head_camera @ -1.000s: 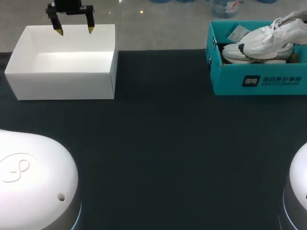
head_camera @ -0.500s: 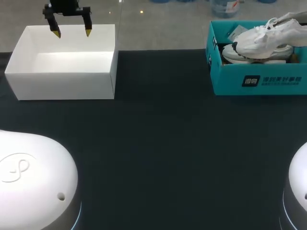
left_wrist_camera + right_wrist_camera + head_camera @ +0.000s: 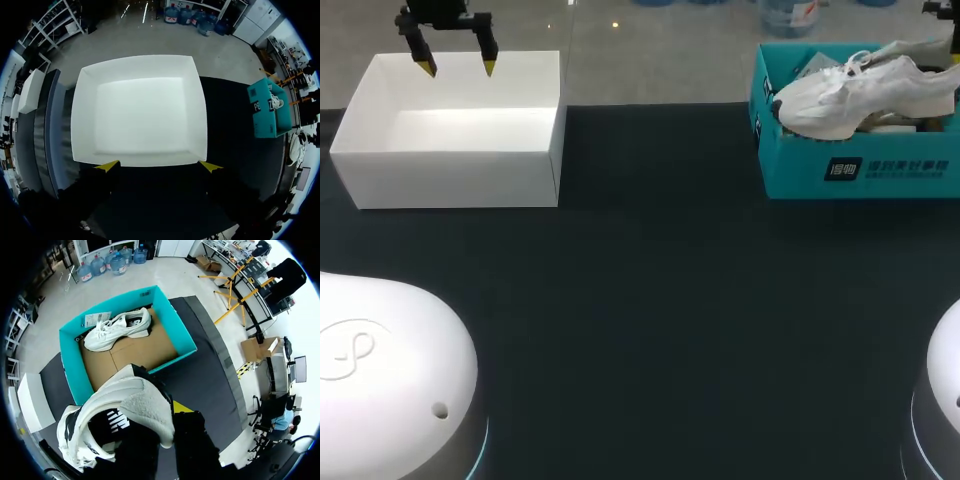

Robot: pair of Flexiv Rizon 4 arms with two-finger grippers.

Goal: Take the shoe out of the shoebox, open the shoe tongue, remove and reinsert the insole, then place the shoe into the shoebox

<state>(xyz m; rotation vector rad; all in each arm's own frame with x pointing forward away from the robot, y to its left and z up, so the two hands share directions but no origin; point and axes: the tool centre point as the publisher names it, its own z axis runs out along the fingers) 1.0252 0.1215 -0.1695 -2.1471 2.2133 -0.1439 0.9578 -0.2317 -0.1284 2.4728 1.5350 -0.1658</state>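
A white sneaker (image 3: 860, 88) hangs above the teal shoebox (image 3: 855, 170) at the back right of the table. In the right wrist view my right gripper (image 3: 156, 416) is shut on this sneaker (image 3: 120, 415) at its heel collar, and only one yellow tip shows beside the shoe. Below it, a second white sneaker (image 3: 117, 325) lies inside the teal shoebox (image 3: 172, 327) on brown cardboard. My left gripper (image 3: 457, 67) is open and empty above the far wall of a white box (image 3: 450, 150). In the left wrist view that gripper (image 3: 159, 166) is over the edge of the white box (image 3: 140, 110).
The white box at the back left is empty inside. The teal shoebox (image 3: 267, 107) also shows far off beside the white box in the left wrist view. Dark tabletop (image 3: 650, 320) stretches between the two boxes and toward the near edge.
The right gripper has carried the sneaker leftward over the shoebox. The left gripper has drifted a little left above the white box.
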